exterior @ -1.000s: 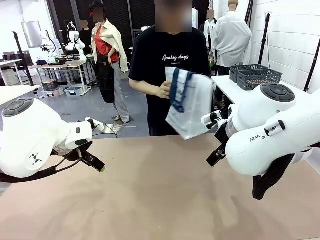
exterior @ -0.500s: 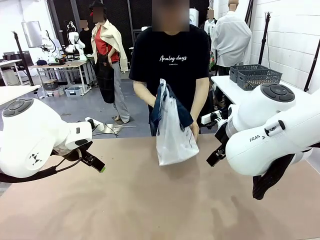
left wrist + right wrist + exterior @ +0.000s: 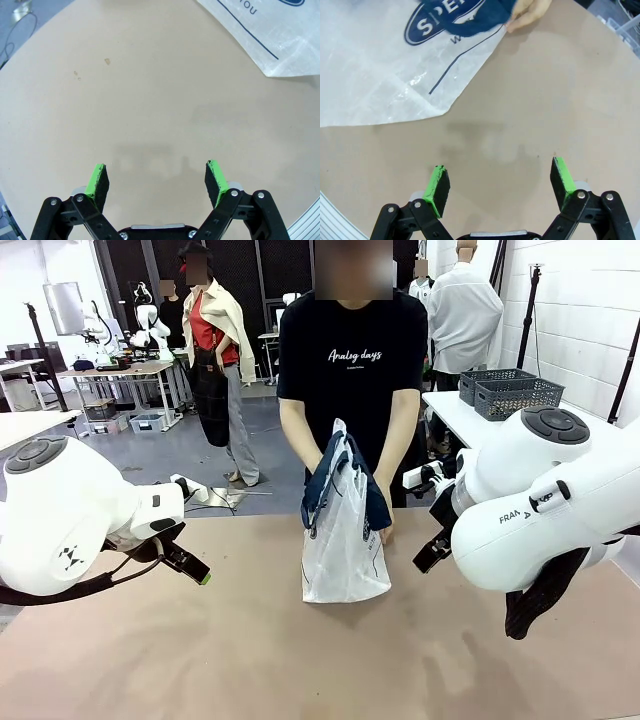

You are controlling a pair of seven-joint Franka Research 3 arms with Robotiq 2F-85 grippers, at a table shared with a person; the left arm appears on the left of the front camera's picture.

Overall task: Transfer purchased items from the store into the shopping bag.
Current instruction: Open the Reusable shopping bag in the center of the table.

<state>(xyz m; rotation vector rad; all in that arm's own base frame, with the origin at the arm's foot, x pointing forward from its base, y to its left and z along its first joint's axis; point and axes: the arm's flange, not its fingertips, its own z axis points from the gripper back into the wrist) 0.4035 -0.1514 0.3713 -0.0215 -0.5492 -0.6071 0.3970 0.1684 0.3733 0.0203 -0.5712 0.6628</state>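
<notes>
A person at the far side stands the shopping bag (image 3: pixel 345 550) upright on the tan table, both hands on its navy handles. It is whitish and translucent; its navy logo (image 3: pixel 445 20) and a holding hand (image 3: pixel 530 12) appear in the right wrist view. A bag corner (image 3: pixel 270 35) lies far ahead of my left gripper (image 3: pixel 157 172), which is open and empty over bare table. My right gripper (image 3: pixel 500 175) is open and empty too, just short of the bag's lower edge. In the front view the left gripper (image 3: pixel 190 565) and right gripper (image 3: pixel 432 550) flank the bag. The purchased items are out of view.
Two dark grey lattice baskets (image 3: pixel 510 390) stand on a white side table at the back right, behind my right arm; their contents are hidden. The tan table (image 3: pixel 300 660) stretches between my arms and toward the camera.
The person brought the bag down from chest height and set it on the table's middle. Neither arm has moved.
</notes>
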